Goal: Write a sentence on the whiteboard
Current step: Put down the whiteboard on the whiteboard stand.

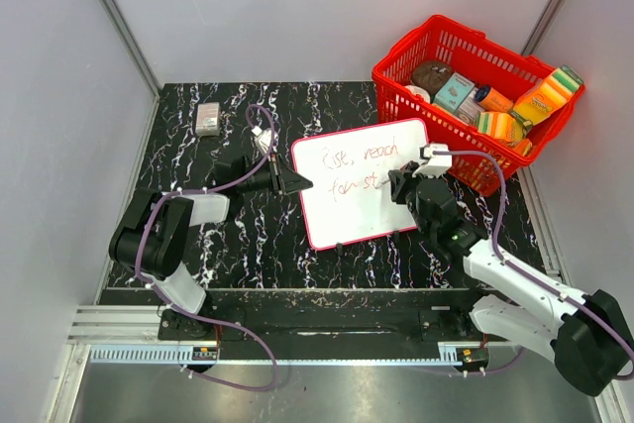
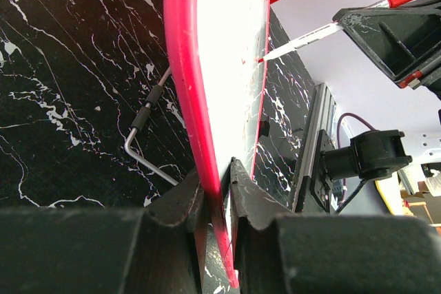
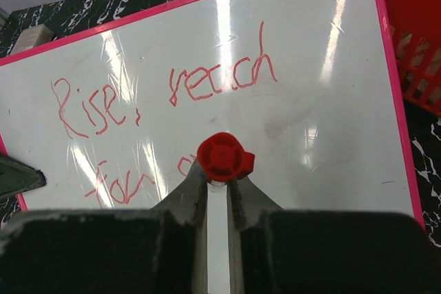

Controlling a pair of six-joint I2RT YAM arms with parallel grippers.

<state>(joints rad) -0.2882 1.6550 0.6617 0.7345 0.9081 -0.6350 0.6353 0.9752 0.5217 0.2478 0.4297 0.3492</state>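
Note:
The whiteboard (image 1: 362, 207) stands tilted at the middle of the table, white with a red rim (image 2: 182, 67). My left gripper (image 1: 297, 182) (image 2: 219, 177) is shut on its left edge. The sentence (image 1: 355, 158) (image 3: 165, 91) in red cursive reads "Rise, reach", with a second row starting "for" (image 3: 124, 182). My right gripper (image 1: 408, 183) (image 3: 219, 177) is shut on a white marker (image 2: 303, 38), whose red end cap (image 3: 224, 158) faces the wrist camera. The marker's tip touches the board at the end of the second row.
A red basket (image 1: 401, 96) full of packaged goods stands at the back right, just behind the whiteboard's right corner. A small grey block (image 1: 207, 118) lies at the back left. A wire stand (image 2: 148, 163) props the board from behind.

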